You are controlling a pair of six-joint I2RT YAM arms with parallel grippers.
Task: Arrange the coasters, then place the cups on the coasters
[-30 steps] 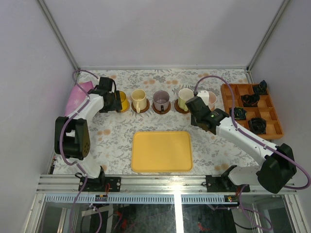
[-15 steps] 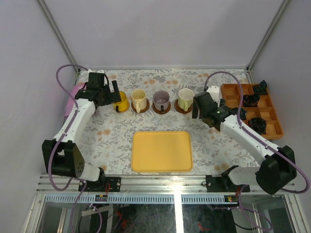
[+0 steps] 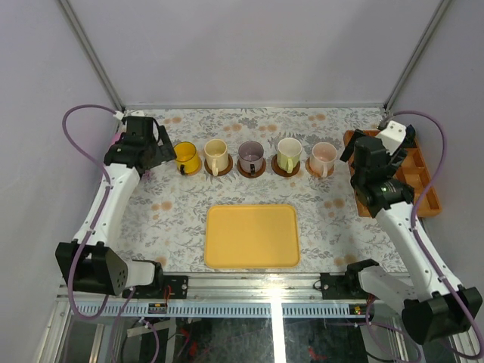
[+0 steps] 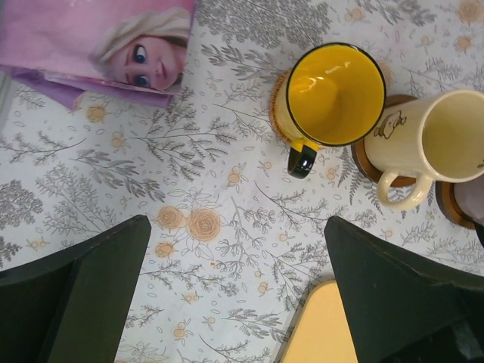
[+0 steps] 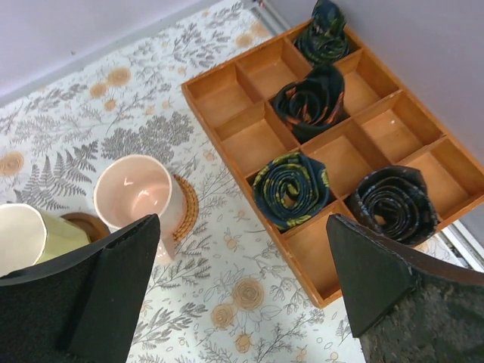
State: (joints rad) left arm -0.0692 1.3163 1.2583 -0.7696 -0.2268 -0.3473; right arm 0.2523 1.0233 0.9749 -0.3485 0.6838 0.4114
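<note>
Floral table [image 5: 227, 302]: pink cup [image 5: 140, 193] near right tool [image 5: 242, 219].

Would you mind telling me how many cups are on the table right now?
5, in one row, all on coasters, left to right: yellow cup, cream cup, purple-grey cup, pale green cup, pink cup. None seems hidden.

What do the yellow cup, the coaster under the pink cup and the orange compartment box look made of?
Yellow cup: glossy glazed ceramic or enamel, judging by bright highlights inside and its dark rim. Coaster under the pink cup: matte brown wood or woven fibre; fine ridges show at its edge. Orange compartment box: smooth plastic or lacquered wood; its floors show a soft sheen.
</note>
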